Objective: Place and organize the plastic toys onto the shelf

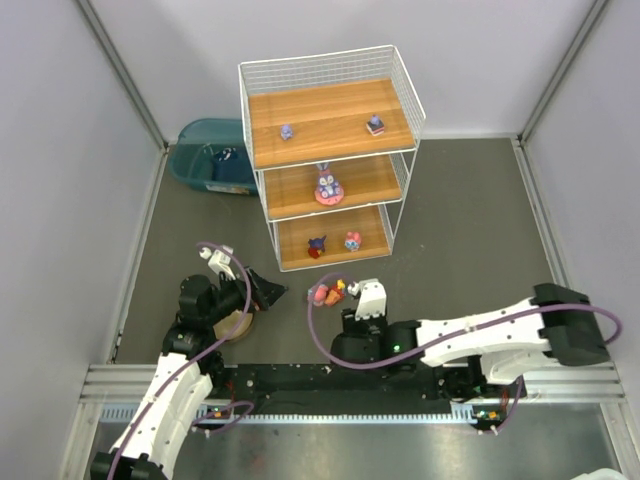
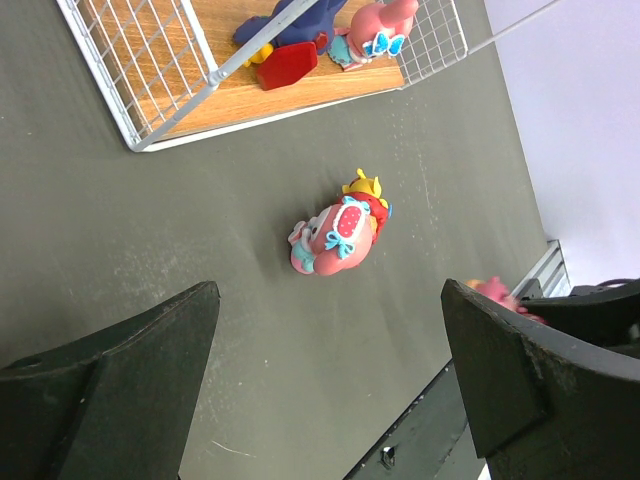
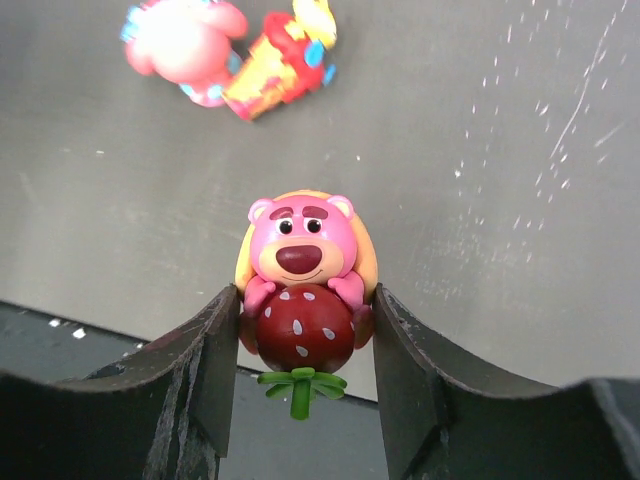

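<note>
Shelving dominates the far side. The three-tier rack of white wire mesh and orange-brown wooden boards (image 1: 330,115) stands at twelve o'clock on the dark table (image 1: 460,220). It already carries five small figurines: two on the top board, a purple-eared bunny (image 1: 327,184) on the middle one, and a dark blue-and-red figure (image 1: 317,245) beside a pink figure (image 1: 352,240) on the lowest. A teal plastic bin (image 1: 205,160) sits at ten o'clock of the rack.

Toward the near edge, at eight o'clock, a tan round bowl (image 1: 238,326) lies partly under the left gripper (image 1: 262,293). Its jaws are spread wide with nothing between them, and it hangs idle, facing two loose toys. Those two, a pink figurine with a dotted patch (image 2: 335,235) and a yellow-and-red figurine (image 2: 367,190), lie touching on the table at six o'clock of the lowest tier.

Just at their four o'clock the right gripper (image 3: 305,305) pinches a pink bear figurine hugging a red strawberry (image 3: 300,250), with a finger pressed against each flank of the berry. Whether the bear has left the table I cannot tell.

I'd say picking up this toy is the step in hand. Next it wants a lift clear of the loose pair, then a carry toward twelve o'clock to a bare stretch of board, where it should be set upright and apart from its neighbours.
</note>
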Tool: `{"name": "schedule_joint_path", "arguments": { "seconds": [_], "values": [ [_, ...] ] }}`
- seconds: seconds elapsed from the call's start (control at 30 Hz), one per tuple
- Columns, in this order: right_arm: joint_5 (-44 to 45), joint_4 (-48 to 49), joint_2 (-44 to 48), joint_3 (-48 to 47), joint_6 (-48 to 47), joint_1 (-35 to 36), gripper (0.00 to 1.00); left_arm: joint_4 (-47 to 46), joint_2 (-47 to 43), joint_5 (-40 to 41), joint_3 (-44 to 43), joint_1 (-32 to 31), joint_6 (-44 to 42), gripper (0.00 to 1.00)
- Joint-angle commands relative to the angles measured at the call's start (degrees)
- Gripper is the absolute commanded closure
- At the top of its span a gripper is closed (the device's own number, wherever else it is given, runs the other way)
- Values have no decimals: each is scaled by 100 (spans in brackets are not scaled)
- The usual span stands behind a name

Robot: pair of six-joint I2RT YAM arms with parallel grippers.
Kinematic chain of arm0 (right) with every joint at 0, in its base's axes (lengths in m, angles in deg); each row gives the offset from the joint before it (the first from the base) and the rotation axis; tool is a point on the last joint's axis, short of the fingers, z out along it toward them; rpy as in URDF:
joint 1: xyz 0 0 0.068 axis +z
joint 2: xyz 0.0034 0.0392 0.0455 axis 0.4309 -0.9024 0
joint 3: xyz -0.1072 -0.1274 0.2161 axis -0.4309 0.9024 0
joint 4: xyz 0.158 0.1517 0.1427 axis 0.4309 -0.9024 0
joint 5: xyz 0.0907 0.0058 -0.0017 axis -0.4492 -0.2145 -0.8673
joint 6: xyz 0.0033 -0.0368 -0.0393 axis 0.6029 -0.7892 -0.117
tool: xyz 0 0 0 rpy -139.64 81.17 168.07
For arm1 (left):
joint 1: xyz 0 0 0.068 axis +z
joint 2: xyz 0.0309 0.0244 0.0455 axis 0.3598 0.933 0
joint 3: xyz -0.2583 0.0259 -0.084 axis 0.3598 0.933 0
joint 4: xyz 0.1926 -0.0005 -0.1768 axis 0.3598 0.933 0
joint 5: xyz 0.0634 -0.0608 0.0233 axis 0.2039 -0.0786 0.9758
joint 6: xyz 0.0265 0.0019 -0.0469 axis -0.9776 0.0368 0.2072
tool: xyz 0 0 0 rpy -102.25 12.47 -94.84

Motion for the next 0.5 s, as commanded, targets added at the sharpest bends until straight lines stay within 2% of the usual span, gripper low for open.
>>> {"name": "schedule_joint_path", "arguments": {
  "seconds": [0.0, 0.13, 0.2, 0.23, 0.3, 0.33, 0.4, 0.43, 0.47],
  "values": [
    [128, 21, 735, -557, -1545, 77, 100, 106, 120, -14, 144, -12, 34, 1],
    [-232, -382, 1280, -1792, -2451, 16, 100, 53, 120, -41, 153, -12, 61, 1],
    [-268, -961, 1298, -2409, -2777, -98, 100, 35, 129, -67, 153, -12, 70, 1],
    [-294, -1224, 1255, -3091, -2856, -159, 100, 35, 138, -67, 144, -12, 70, 1],
    [-417, -1795, 1027, -3824, -3181, -501, 100, 35, 120, -84, 144, -12, 78, 1],
    [-626, -1929, 904, -4585, -3304, -668, 100, 35, 120, -85, 144, -12, 78, 1],
    [-899, -2079, 518, -5370, -3857, -1116, 100, 35, 111, -111, 144, -12, 70, 1],
    [-988, -2288, 342, -6279, -4015, -1222, 100, 44, 103, -128, 135, -12, 70, 1],
    [-971, -2473, 149, -6802, -4278, -1310, 100, 61, 85, -120, 135, -12, 52, 1]
  ]
}}
